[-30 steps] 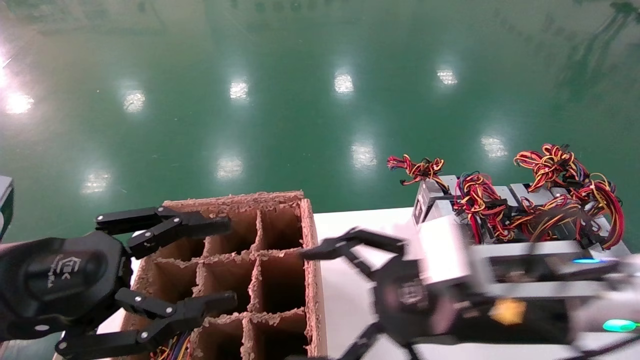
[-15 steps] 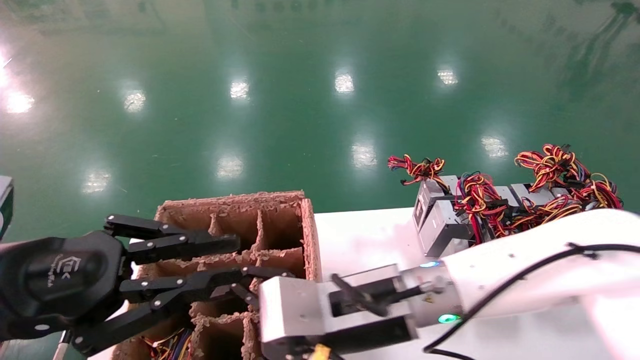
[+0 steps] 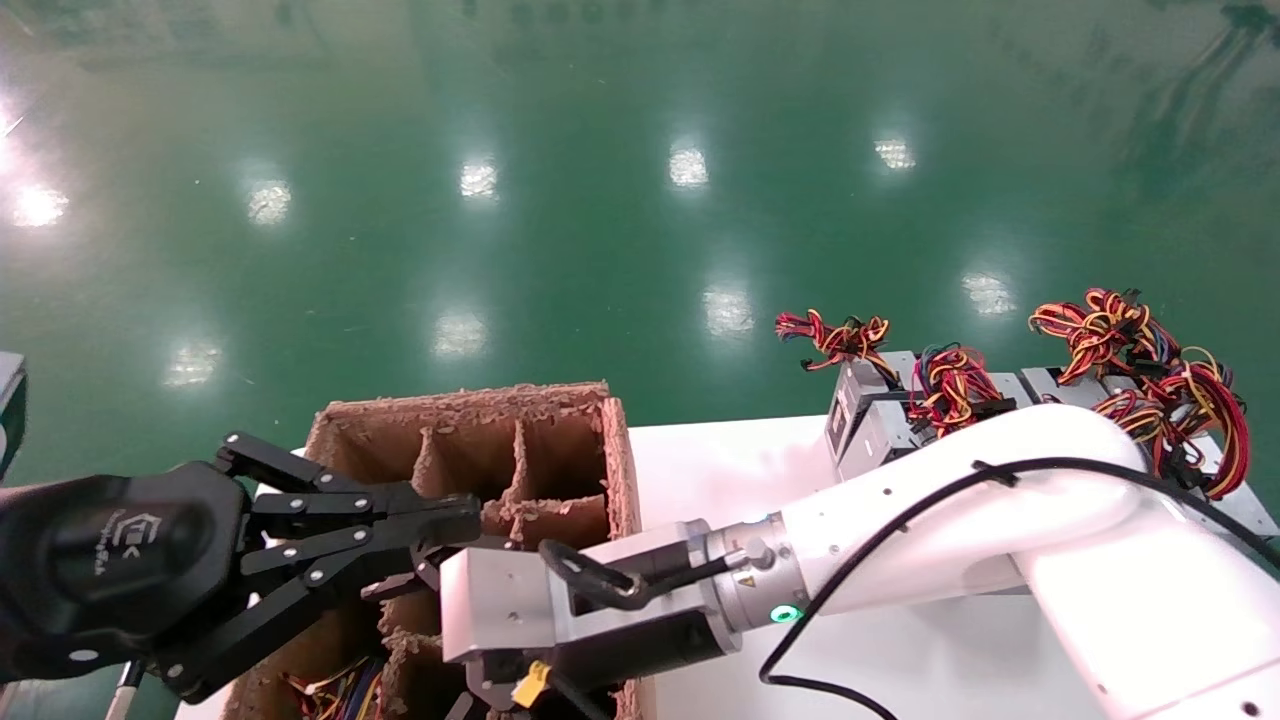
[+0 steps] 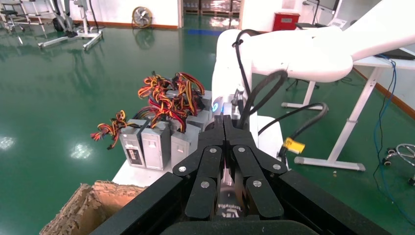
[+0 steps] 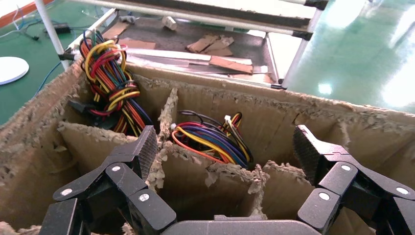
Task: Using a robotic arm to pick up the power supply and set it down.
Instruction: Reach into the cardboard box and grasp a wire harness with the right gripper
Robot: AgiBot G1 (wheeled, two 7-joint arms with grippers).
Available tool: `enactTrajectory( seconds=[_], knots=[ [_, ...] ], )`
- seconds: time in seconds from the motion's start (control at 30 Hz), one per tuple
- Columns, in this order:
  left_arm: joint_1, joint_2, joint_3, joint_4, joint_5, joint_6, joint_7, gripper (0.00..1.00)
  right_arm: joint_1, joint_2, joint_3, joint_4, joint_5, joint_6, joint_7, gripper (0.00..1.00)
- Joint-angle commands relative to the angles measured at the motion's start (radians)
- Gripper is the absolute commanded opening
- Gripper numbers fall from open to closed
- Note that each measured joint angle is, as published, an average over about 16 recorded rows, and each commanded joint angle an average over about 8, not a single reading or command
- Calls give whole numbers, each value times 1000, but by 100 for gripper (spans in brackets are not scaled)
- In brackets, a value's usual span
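Observation:
Several grey power supplies (image 3: 868, 425) with red, yellow and black wire bundles stand in a row at the table's far right, also in the left wrist view (image 4: 147, 144). My right robotic arm (image 3: 960, 480) reaches left across the table, its grey wrist block (image 3: 500, 600) over the cardboard divider box (image 3: 560, 440). The right gripper (image 5: 226, 152) hangs open above the box's compartments, nothing between its fingers (image 5: 146, 149). Wire bundles (image 5: 210, 139) lie in two compartments beneath it. My left gripper (image 3: 470, 515) hovers shut and empty over the box's left side.
The brown divider box (image 5: 313, 110) has ragged cardboard walls close under the right fingers. White tabletop (image 3: 720, 470) lies between the box and the power supplies. Green floor surrounds the table; a metal rack (image 5: 205, 44) stands beyond the box.
The right arm swung left from the table's middle to above the divider box. The left gripper's fingers went from wide open to shut.

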Motion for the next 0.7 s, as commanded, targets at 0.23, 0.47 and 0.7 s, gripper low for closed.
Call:
enactTrajectory(
  seconds=[0.23,0.47,0.7],
  knots=[
    [0,0,0,0,0,0,0,0,21,-44,-22,-69,-20,-11,-50,1],
    [0,0,0,0,0,0,0,0,11,-61,-34,-90,-15,8,-67,0],
    [0,0,0,0,0,0,0,0,5,-68,-54,-100,-3,33,-73,0]
  ],
)
